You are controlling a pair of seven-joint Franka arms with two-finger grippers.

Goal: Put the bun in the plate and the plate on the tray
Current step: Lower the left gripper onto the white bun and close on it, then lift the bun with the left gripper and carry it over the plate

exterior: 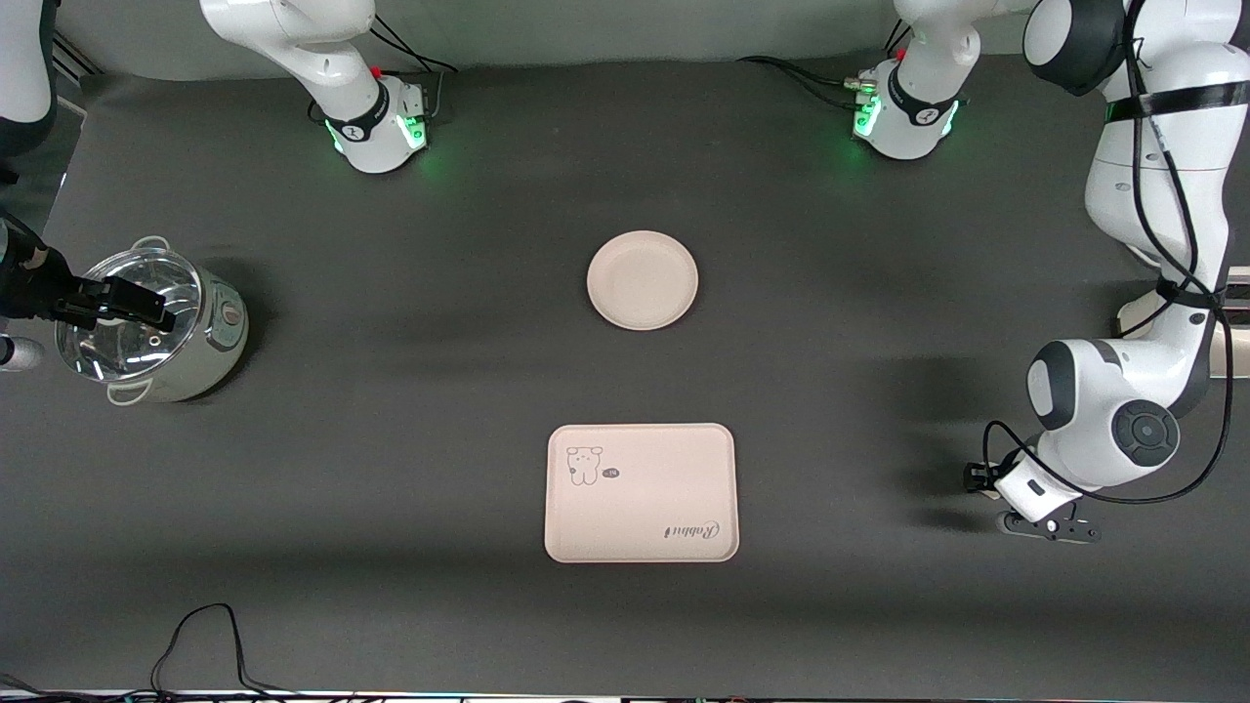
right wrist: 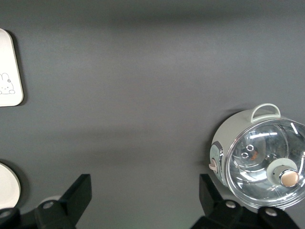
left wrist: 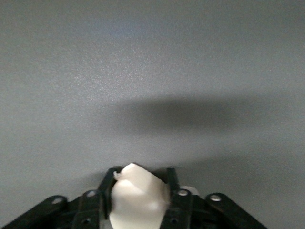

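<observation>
Standing by the table, one could see the left gripper (left wrist: 140, 202) low over the dark cloth at the left arm's end of the table, its two black fingers (left wrist: 177, 202) pressed against either side of the bun (left wrist: 138, 200). The small white lump sat clamped between them, one pale angled face showing in the left wrist view, with only grey tabletop (exterior: 879, 322) spread out past it and a soft shadow lying across that cloth. From the front camera the bun itself could not be made out; the bent white arm and its wrist hid it.

The plate (exterior: 643, 280) lay bare near the middle of the table, round and cream-coloured, with its low rim showing all the way around. The tray (exterior: 642, 493) lay nearer to the front camera than the plate, well apart from it, flat on the cloth, with the rabbit drawing (exterior: 584, 465) in one corner and the "Rabbit" script (exterior: 691, 530) in the corner diagonal to it. Nothing rested on either dish.

At the right arm's end of the table stood a small pale-green cooker (exterior: 156, 324) with a glass lid (right wrist: 267, 164) and loop handles. The right gripper (exterior: 161, 312) waited over that cooker, its jaws spread wide apart and holding nothing; in the right wrist view the two fingertips (right wrist: 78, 193) stood far apart, with the cooker to one side.
</observation>
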